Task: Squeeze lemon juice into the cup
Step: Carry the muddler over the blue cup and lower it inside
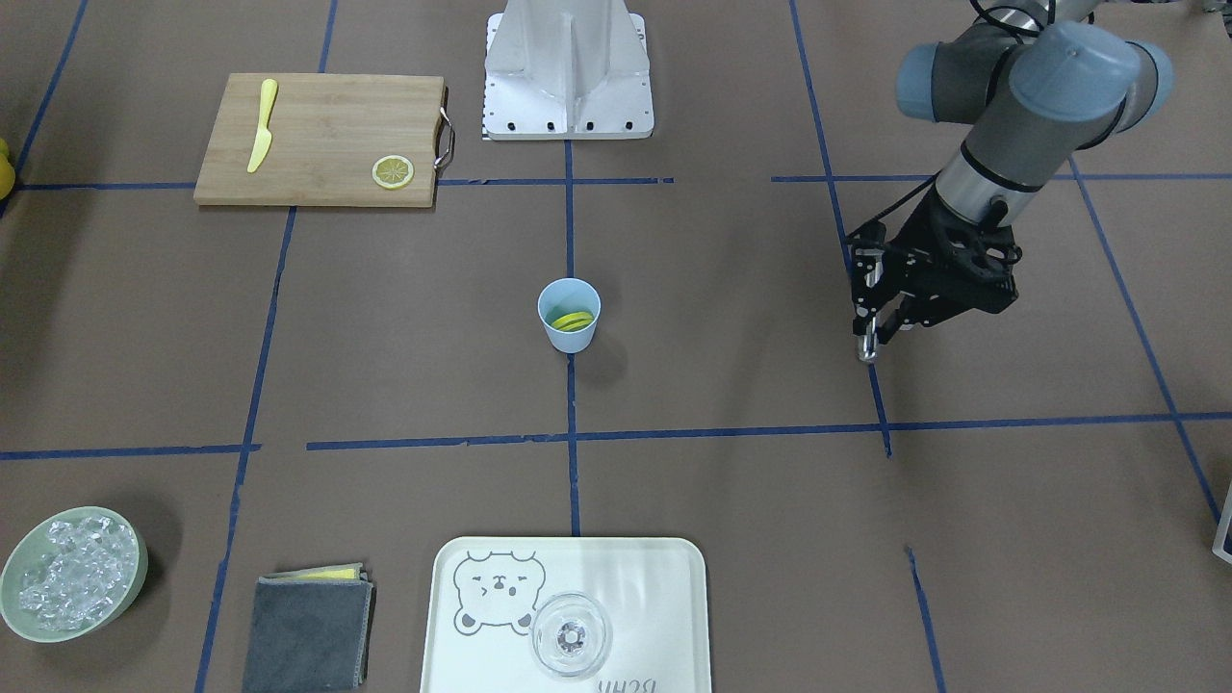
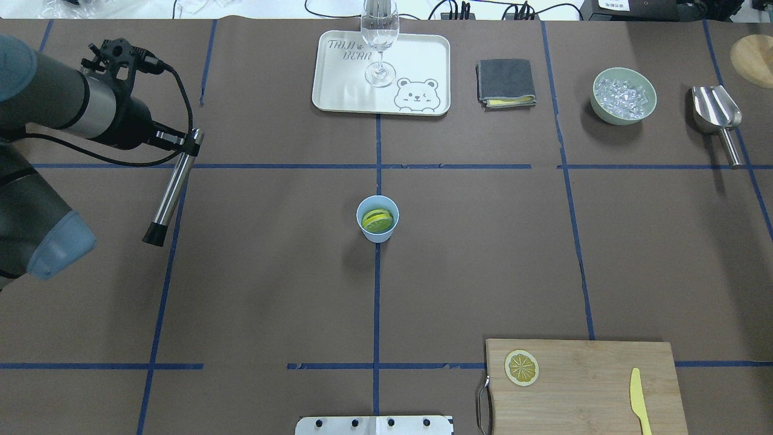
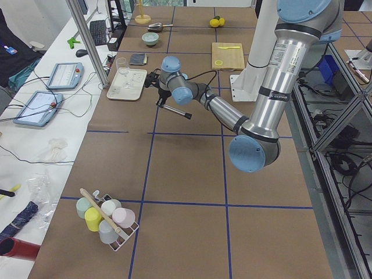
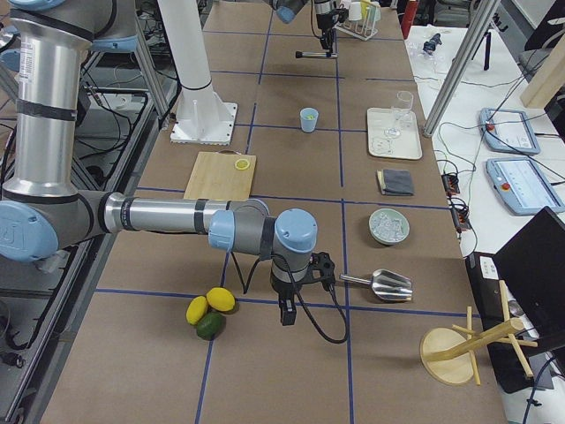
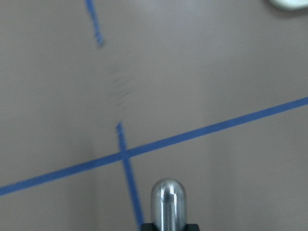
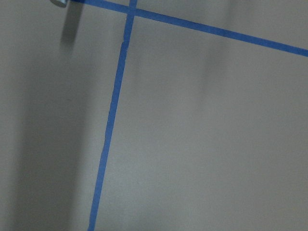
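The light-blue cup (image 1: 569, 334) stands at the table's middle, also in the overhead view (image 2: 377, 234). The lemon (image 1: 572, 320) lies inside it, yellow-green from above (image 2: 377, 220). My left gripper (image 2: 192, 140) is shut on the top of a metal rod (image 2: 169, 193) with a black tip, held well to the cup's side above the table (image 1: 869, 337). The rod's rounded end shows in the left wrist view (image 5: 168, 202). My right gripper (image 4: 287, 314) shows only in the exterior right view, far from the cup; I cannot tell its state.
A cutting board (image 1: 322, 135) holds a thin lemon slice (image 1: 393, 171) and a yellow knife (image 1: 261, 125). A tray (image 1: 654, 597) carries a clear glass (image 1: 571, 635). A bowl of ice (image 1: 140, 558), a folded cloth (image 1: 308, 630) and a steel scoop (image 2: 717, 112) lie along the far edge.
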Motion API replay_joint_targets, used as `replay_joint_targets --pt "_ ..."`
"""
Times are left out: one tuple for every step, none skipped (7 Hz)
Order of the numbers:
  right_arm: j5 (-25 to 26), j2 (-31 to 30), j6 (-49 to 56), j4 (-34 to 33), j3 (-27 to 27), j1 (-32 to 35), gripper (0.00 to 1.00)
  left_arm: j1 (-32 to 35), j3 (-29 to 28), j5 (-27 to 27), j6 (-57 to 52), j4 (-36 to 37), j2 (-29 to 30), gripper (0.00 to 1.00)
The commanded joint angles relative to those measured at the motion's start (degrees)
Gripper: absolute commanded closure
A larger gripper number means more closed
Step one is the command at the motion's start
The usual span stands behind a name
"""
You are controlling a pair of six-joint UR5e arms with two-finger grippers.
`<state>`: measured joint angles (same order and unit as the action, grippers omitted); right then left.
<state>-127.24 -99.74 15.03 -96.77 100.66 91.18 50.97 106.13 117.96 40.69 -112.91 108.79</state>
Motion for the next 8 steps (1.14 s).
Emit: replay_joint_targets --pt "0.07 -0.02 -0.26 0.00 -0.20 0.05 0.00 0.01 1.62 -0.09 0.00 -9.37 3.61 1.00" --pt "0.07 -0.02 -0.18 0.00 -0.28 0.05 0.00 0.01 1.54 -0.09 0.61 -19.18 3.53 1.00" --pt "0.07 -0.02 -0.35 -0.09 -0.29 0.05 0.00 0.01 1.36 0.08 0.96 -26.33 3.62 1.00" --pt "-0.02 -0.02 -0.53 -0.26 -0.89 0.05 0.00 0.01 1.01 -0.27 0.62 -33.36 3.62 1.00" --pt "-0.02 0.15 -0.44 -0.09 -1.77 0.05 0.00 -0.25 -0.12 -2.79 0.44 -40.30 4.05 1.00" --pt "-0.02 0.16 -0.44 -0.09 -1.78 0.49 0.00 -1.82 -2.83 -6.04 0.88 -49.08 5.10 1.00" --pt "0.07 0.16 -0.44 0.00 -1.78 0.67 0.00 -5.41 -4.86 -11.47 1.66 -58.04 5.55 1.00" --pt "0.15 0.16 -0.35 0.00 -1.78 0.76 0.00 -10.05 -8.53 -19.09 1.15 -65.61 8.08 1.00"
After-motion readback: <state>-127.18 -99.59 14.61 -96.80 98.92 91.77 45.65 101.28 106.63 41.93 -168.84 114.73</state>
